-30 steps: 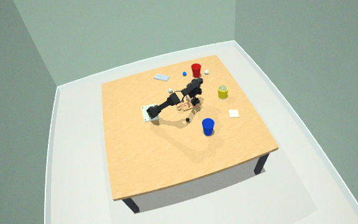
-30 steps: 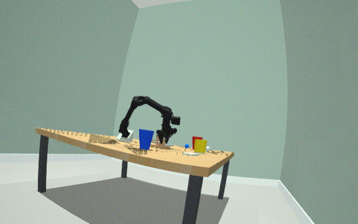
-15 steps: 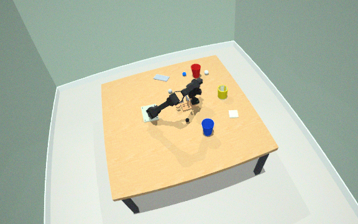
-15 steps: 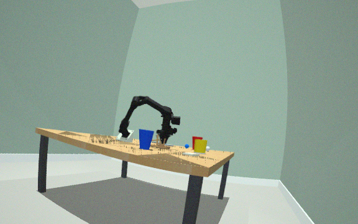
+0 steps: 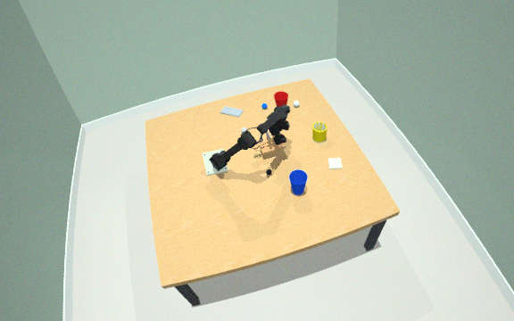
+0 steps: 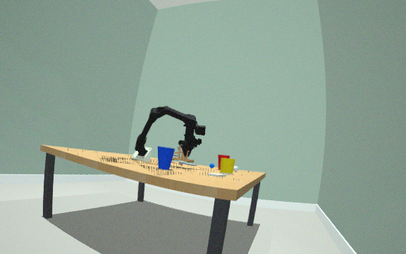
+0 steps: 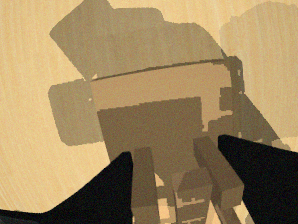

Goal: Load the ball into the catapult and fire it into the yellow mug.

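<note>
A bare room of no sure kind, perhaps a lab or test space: plain grey-green walls, white skirting, a pale floor, and one wood-topped table bearing a robot arm.

A small black ball was seen left of a tapered blue cup. Farther right, a round yellow mug was placed beyond a flat white square.
</note>
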`<state>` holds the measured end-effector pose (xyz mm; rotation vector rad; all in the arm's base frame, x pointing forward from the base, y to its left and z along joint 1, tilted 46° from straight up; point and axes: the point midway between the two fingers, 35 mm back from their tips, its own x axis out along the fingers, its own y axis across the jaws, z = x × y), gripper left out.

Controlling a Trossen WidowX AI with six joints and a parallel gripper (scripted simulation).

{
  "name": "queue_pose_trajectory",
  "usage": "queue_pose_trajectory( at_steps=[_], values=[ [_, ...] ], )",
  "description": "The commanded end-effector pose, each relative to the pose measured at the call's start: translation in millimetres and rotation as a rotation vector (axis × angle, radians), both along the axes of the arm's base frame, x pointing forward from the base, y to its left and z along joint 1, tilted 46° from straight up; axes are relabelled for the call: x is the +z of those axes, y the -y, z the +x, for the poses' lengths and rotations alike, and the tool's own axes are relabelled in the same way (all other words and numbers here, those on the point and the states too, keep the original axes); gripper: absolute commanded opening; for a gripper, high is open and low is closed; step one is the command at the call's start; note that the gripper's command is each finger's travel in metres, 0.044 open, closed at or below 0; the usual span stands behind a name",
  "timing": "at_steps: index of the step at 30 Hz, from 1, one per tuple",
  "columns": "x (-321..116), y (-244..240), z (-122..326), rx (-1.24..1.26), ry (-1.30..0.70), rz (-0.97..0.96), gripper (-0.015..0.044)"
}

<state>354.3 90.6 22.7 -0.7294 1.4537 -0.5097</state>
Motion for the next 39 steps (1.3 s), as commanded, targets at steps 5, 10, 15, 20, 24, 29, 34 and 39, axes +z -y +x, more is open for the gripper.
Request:
queue_pose_trajectory(
  at_steps=[5,10,15,20,24,29,34,39],
  values=[
    [-7,7,0,-0.008,-0.003,0.003,0.0000],
    [-13,13,1,-0.007,-0.003,0.003,0.0000],
    [-19,19,2,-0.007,-0.004,0.002,0.0000],
    [-24,25,2,-0.007,-0.004,0.001,0.0000],
    [-29,30,2,-0.007,-0.004,0.000,0.0000],
    [-29,32,2,-0.017,-0.002,0.003,0.0000],
    [-29,32,2,-0.017,-0.002,0.003,0.0000],
    [-29,32,2,-0.017,-0.002,0.003,0.0131]
  ],
)
